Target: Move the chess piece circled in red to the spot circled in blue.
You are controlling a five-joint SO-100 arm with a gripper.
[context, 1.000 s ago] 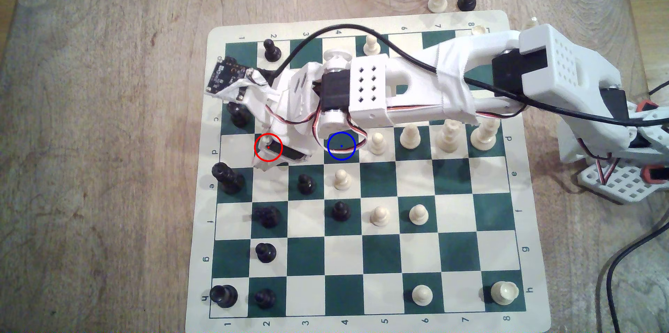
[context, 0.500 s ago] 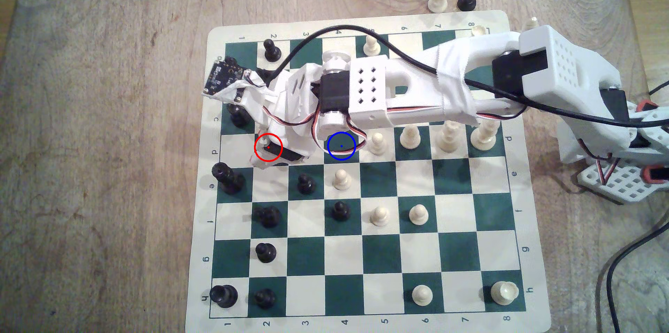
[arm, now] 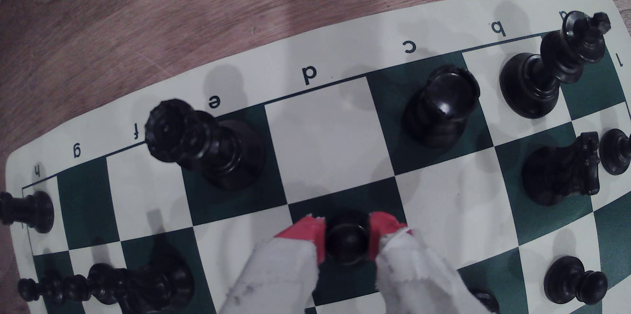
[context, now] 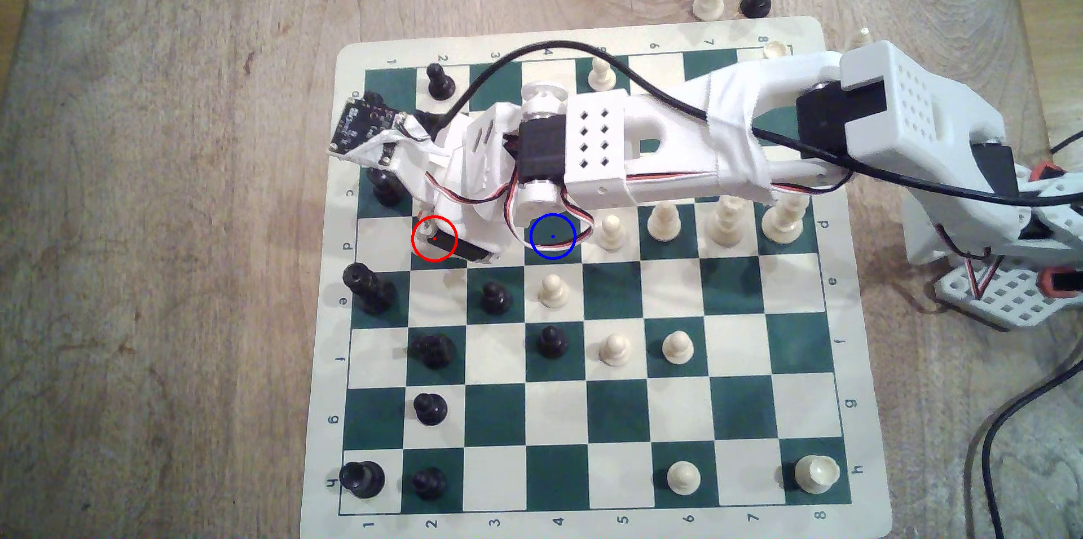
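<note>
The chess piece (arm: 346, 240), a glossy black pawn, stands on a dark green square in row d. In the wrist view its round head sits between my red-tipped fingers (arm: 307, 235), which press it from both sides. My gripper (arm: 346, 228) is shut on it. In the exterior view the gripper (context: 438, 246) covers the red-ringed square, so the pawn is hidden there. The spot (context: 552, 236) is a dark green square with a blue ring, two squares toward the exterior view's right, partly crossed by the arm's wires.
Tall black pieces stand close by: a queen (arm: 205, 150), a rook (arm: 440, 106) and a knight (arm: 563, 170). A black pawn (context: 495, 298) and cream pawns (context: 552, 290) (context: 610, 231) stand beside the spot. The board (context: 732, 398) lies on a wooden table.
The white finger that stuck out below the red ring has drawn in, so the gripper has narrowed over that square. The arm has barely shifted.
</note>
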